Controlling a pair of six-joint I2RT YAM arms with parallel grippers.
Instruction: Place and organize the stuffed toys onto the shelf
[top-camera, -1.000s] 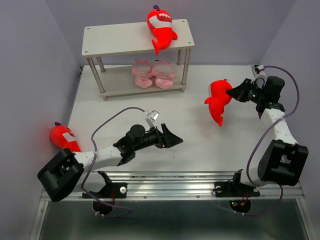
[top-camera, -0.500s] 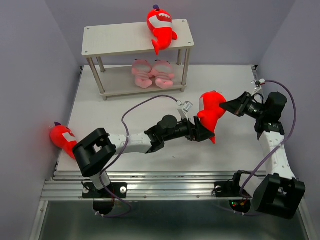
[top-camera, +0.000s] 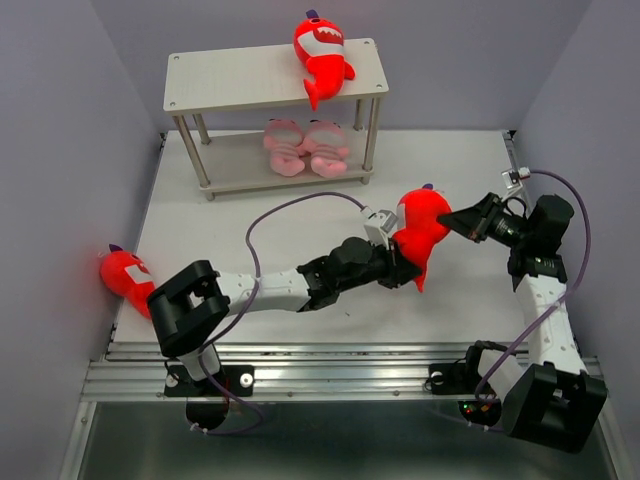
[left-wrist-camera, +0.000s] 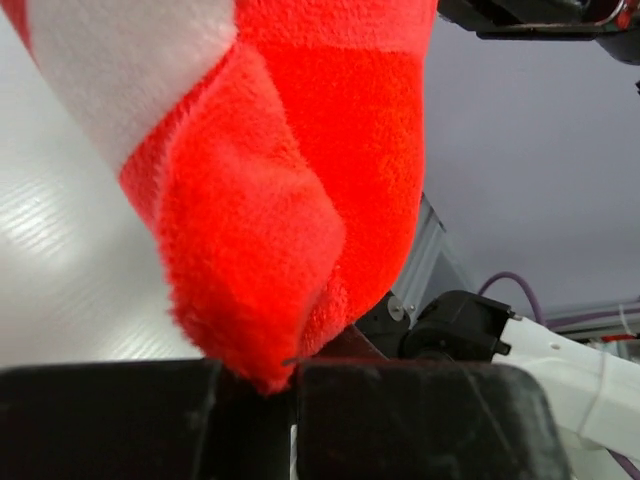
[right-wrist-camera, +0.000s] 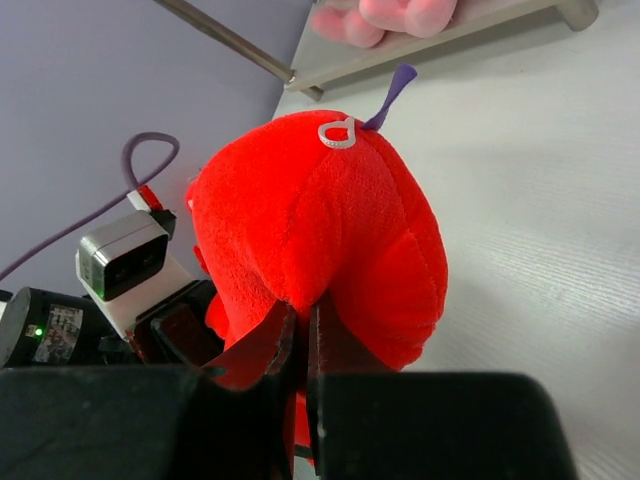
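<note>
A red shark (top-camera: 420, 228) hangs over the table's middle right, gripped from both sides. My left gripper (top-camera: 402, 268) is shut on its lower red plush (left-wrist-camera: 300, 150), a fold pinched between the jaws (left-wrist-camera: 290, 365). From the right, my right gripper (top-camera: 457, 221) is shut on the shark's back (right-wrist-camera: 330, 230), fingers closed into the fabric (right-wrist-camera: 300, 320). The shelf (top-camera: 240, 80) stands at the back. Another red shark (top-camera: 322, 52) lies at the right end of its top board. Two pink toys (top-camera: 305, 146) sit side by side on its lower board. A third shark (top-camera: 126, 275) lies at the table's left edge.
The left arm stretches low across the table's front, its purple cable (top-camera: 290, 205) arching above it. Walls close in on the left and right. The metal rail (top-camera: 340, 362) runs along the near edge.
The right arm carried the shark toward the near edge. The left arm swung right to reach it, and its open jaws shut on the shark's lower part.
</note>
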